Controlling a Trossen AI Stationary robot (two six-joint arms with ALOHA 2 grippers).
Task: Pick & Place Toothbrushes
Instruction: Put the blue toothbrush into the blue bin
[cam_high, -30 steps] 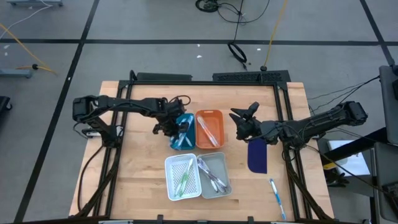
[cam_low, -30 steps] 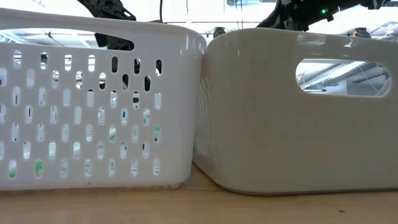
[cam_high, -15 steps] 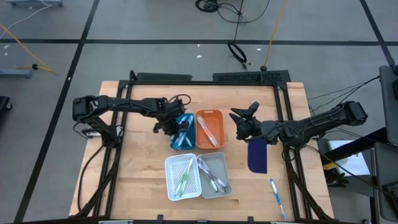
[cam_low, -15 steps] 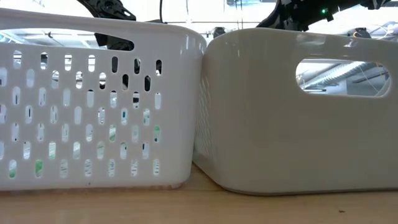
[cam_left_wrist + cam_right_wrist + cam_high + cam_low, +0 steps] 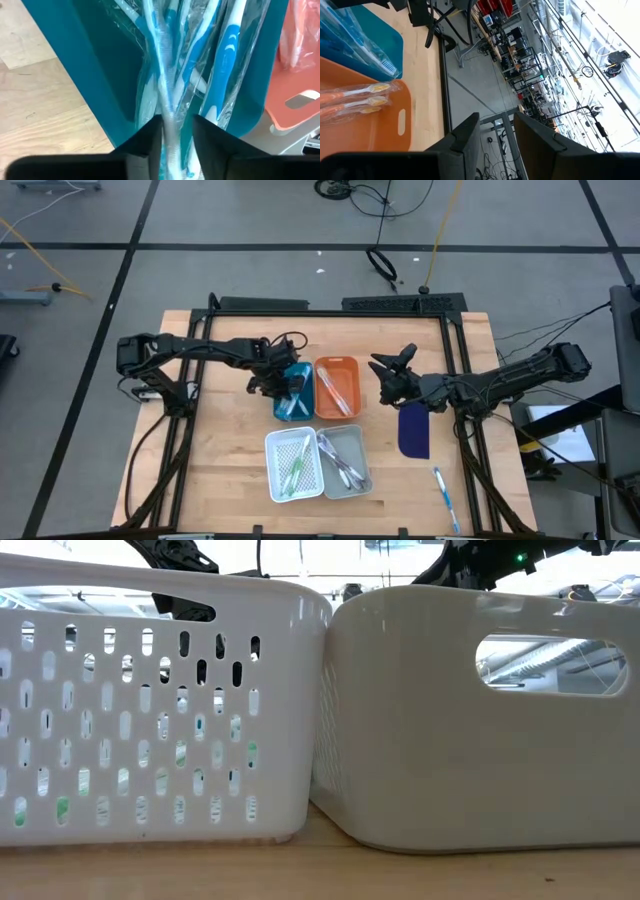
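Observation:
Several wrapped blue toothbrushes (image 5: 227, 55) lie in a teal tray (image 5: 281, 407). My left gripper (image 5: 177, 135) hangs over that tray (image 5: 90, 85), slanting down, open, with one wrapped toothbrush's clear wrapper between its fingers. Orange toothbrushes (image 5: 357, 97) lie in the orange tray (image 5: 348, 366). Green ones (image 5: 293, 467) lie in the white perforated tray (image 5: 272, 442), others in the grey tray (image 5: 358, 440). A blue toothbrush (image 5: 444, 492) lies flat on the table at the near right. My right gripper (image 5: 384, 378) is open and holds nothing, raised to the right of the orange tray. My left gripper's fingers (image 5: 150, 142) stand on either side of the clear wrapper's seam (image 5: 167, 112) of a blue toothbrush. They come slanting down from above and lie along it. Room shows beside the wrapper; whether a finger touches it I cannot tell. The toothbrush lies in the teal tray.
A dark blue oblong pad (image 5: 413, 430) lies on the table under my right arm. In the low view the white perforated tray's wall (image 5: 150, 710) and the grey tray's wall (image 5: 480, 720) fill the picture. Bare wood lies at the table's left and near-left.

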